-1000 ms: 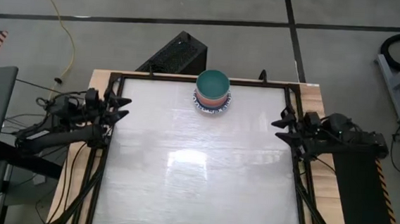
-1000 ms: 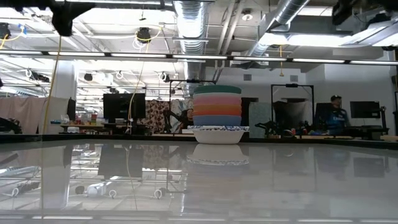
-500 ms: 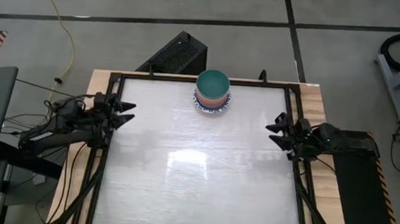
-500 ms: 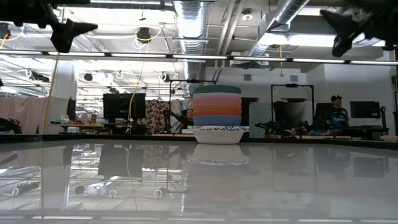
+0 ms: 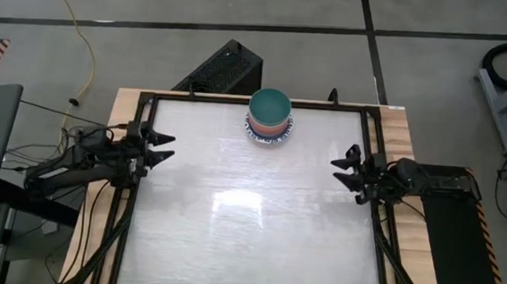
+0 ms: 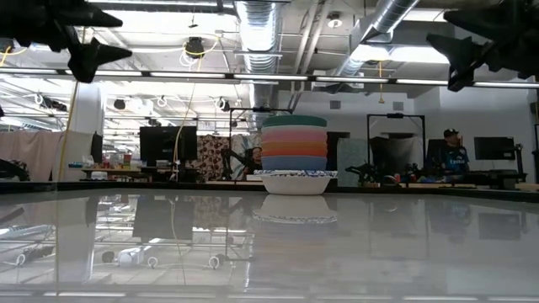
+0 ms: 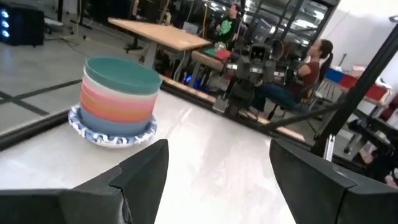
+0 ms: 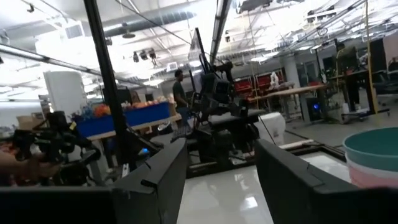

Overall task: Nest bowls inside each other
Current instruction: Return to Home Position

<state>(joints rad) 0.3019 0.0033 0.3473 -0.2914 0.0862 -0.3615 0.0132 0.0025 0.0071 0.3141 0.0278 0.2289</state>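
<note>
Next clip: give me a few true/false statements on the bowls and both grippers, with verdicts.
1. Every bowl in view sits in one stack. True.
2. The teal bowl is at the bottom. False: it tops the stack, and a patterned white bowl is lowest.
3. The left gripper holds a bowl. False: it is open and empty at the left edge of the table.
4. The right gripper is open, apart from the stack. True.

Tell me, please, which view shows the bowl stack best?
Left wrist view: the stack of colourful round nested bowls shows teal inside, layered sides and patterned base. High view shows its top, low its side, right wrist an edge.
</note>
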